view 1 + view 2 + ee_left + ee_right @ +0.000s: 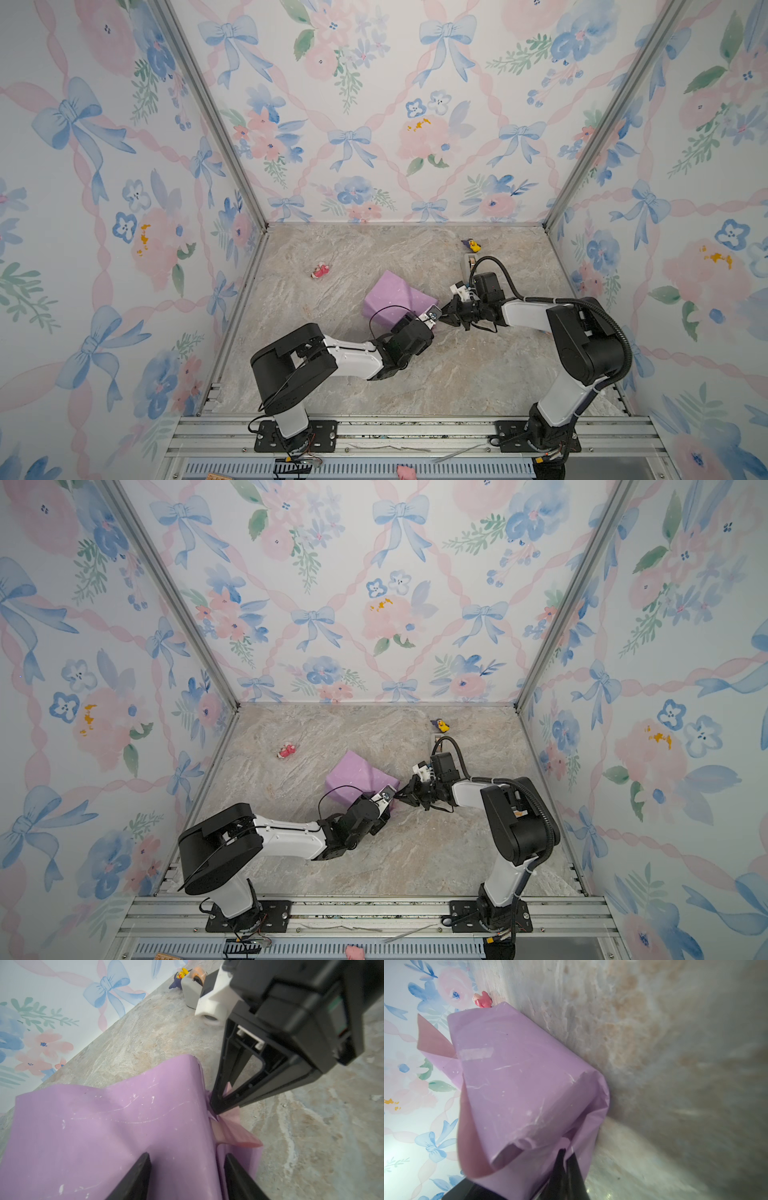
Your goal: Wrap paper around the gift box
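Observation:
The paper (395, 297) (357, 777), lilac side out, is folded round a blocky shape at mid-table; the gift box under it is hidden. A strip of clear tape (475, 1053) lies on its top face. My right gripper (568, 1152) (444, 314) is shut on a bunched paper flap at the parcel's near end, where the pale pink inner face (234, 1132) shows. My left gripper (187, 1155) is open and hovers over the same end; one finger (141, 1174) is above the top face and the other finger is above a side fold. In both top views its tips hide under its wrist.
A grey tape dispenser (469, 262) (191, 991) and a small yellow-and-purple toy (471, 245) stand at the back right, behind my right arm. A pink toy (320, 271) (482, 1000) lies at the back left. Floral walls close three sides.

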{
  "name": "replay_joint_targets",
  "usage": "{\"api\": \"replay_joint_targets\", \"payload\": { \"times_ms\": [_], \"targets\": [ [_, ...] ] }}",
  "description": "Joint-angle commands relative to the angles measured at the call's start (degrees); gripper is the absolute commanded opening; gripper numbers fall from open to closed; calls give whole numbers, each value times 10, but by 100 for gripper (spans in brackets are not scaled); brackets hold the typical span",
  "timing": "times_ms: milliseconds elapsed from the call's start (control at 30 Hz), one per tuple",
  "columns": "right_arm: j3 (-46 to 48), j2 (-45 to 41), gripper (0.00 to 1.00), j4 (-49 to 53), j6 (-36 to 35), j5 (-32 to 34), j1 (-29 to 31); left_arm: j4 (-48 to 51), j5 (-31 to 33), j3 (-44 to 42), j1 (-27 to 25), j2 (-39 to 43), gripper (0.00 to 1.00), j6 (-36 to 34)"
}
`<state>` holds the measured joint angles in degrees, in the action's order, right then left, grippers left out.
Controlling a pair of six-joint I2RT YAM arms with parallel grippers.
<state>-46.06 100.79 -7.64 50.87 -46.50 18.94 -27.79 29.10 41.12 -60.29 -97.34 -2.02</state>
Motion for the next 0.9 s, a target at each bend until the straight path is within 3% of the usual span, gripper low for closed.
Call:
{"api": "replay_joint_targets", "payload": {
  "times_ms": [0, 167, 300, 500, 867],
  "targets": [
    [12, -6, 0, -45, 46, 5, 8, 55, -52, -13, 1, 11, 64, -11],
    [15, -12, 0, -47, 61, 34, 12, 55, -64, -10, -1, 37, 80, -40],
    [20, -9, 0, -58, 70, 38, 14, 56, -62, -7, -3, 59, 85, -67],
    [22, -9, 0, -63, 74, 39, 14, 56, 3, 5, -13, 48, 90, -101],
    [22, -6, 0, -67, 77, 35, 16, 57, 35, 60, -29, -7, 94, -84]
  ]
}}
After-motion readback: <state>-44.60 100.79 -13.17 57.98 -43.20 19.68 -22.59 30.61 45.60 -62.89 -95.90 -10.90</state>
